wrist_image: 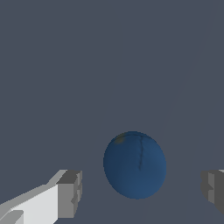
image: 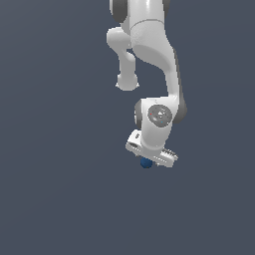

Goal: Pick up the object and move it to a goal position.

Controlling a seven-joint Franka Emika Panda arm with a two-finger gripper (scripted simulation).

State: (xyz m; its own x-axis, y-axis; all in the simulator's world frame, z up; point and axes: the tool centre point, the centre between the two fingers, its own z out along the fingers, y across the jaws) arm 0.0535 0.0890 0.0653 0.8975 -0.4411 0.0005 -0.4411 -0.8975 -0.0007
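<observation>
The object is a small dark blue sphere (image: 146,163), peeking out just under the white hand of the arm in the exterior view. In the wrist view the sphere (wrist_image: 134,165) lies between my two fingers, with a gap on each side. One grey fingertip (wrist_image: 70,193) stands on one side and the other (wrist_image: 213,190) on the other side; neither touches the sphere. My gripper (wrist_image: 141,192) is open around it. In the exterior view the gripper (image: 149,160) is mostly hidden by the hand, directly over the sphere.
The white arm (image: 149,60) comes down from the top of the exterior view. The background is plain dark grey-blue with no other objects visible.
</observation>
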